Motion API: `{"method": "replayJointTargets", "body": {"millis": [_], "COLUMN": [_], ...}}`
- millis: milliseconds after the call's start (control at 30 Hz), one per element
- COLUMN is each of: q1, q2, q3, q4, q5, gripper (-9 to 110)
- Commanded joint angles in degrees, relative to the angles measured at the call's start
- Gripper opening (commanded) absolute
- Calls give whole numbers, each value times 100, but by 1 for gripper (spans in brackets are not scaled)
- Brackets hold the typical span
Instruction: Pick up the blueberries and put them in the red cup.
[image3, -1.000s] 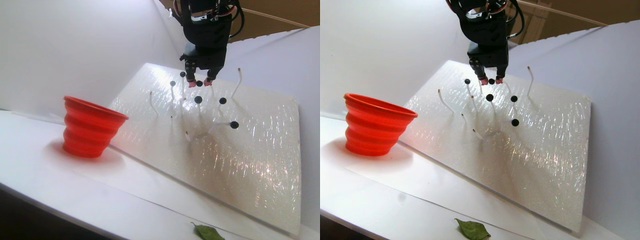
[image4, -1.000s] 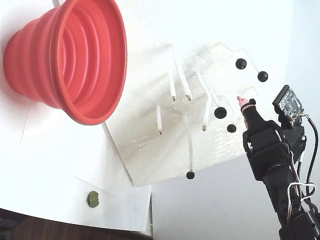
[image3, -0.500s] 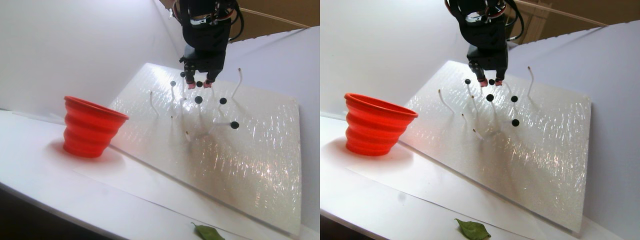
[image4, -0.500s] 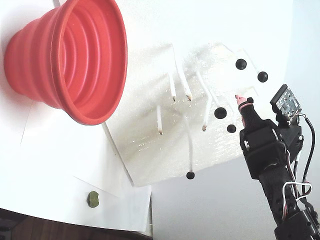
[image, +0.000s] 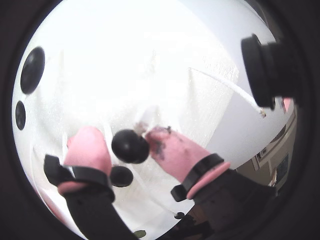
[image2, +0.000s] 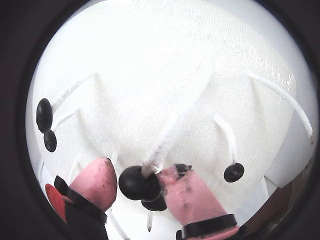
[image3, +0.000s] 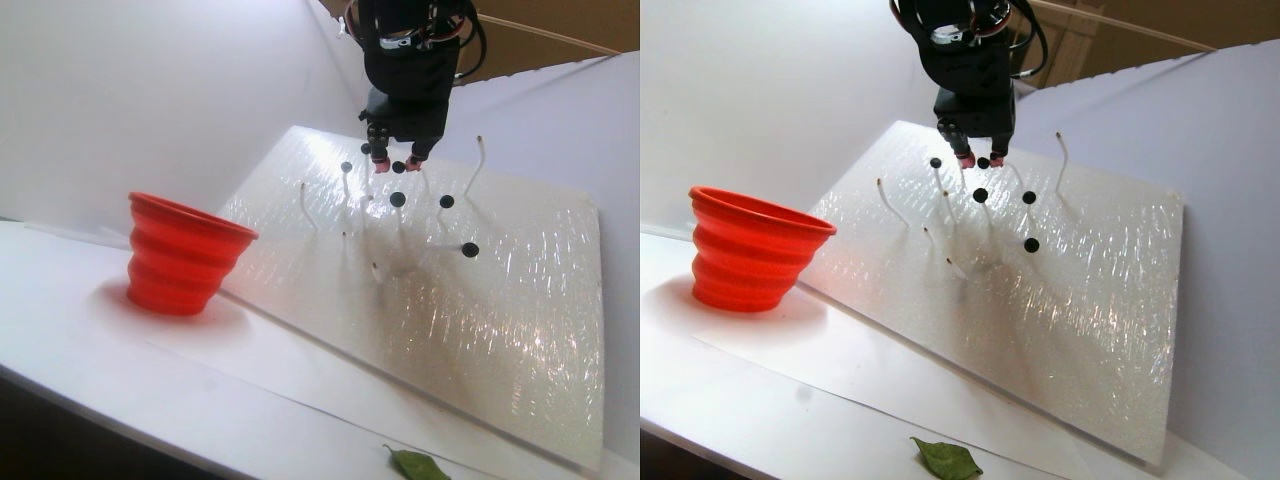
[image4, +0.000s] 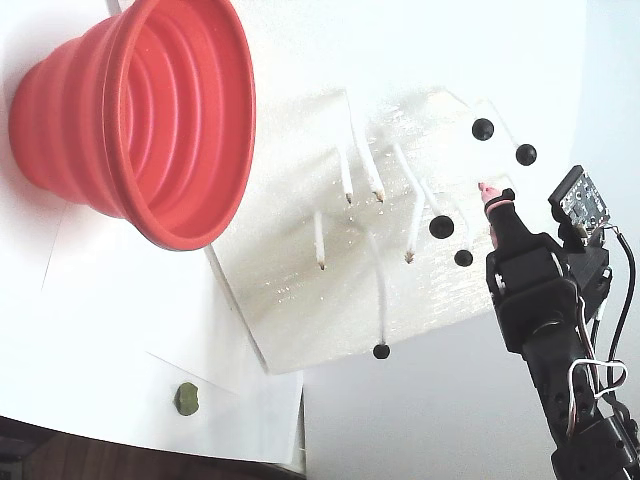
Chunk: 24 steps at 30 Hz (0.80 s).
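Note:
The blueberries are small black balls on thin white stalks rising from a sloping white foam board (image3: 480, 320). One blueberry (image: 130, 146) (image2: 136, 184) sits between my gripper's (image: 121, 135) (image2: 136, 169) pink fingertips. It touches the right fingertip (image2: 187, 195), and a narrow gap separates it from the left one (image2: 97, 182). Several more blueberries (image3: 445, 201) (image4: 441, 226) stand free on stalks around it. The red cup (image3: 180, 255) (image4: 120, 120) stands upright at the left, off the board and well away from the gripper (image3: 396, 162) (image4: 497, 193).
Bare white stalks (image4: 320, 245) stick up from the board (image4: 300, 290) between the cup and the berries. A green leaf (image3: 418, 465) lies at the table's front edge. White walls close in behind and to the right.
The gripper has shifted only slightly along the board, staying around the same blueberry, and its fingertips look a little closer together. Cup and other berries have not moved.

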Motion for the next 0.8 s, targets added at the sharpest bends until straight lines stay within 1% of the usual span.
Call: {"method": "replayJointTargets", "body": {"millis": [0, 167, 767], "q1": [18, 18, -53], "q2": [176, 176, 413], "q3": [-571, -536, -176], "q4": [-176, -176, -176], "q5": [18, -18, -70], "gripper": [16, 13, 11]}}
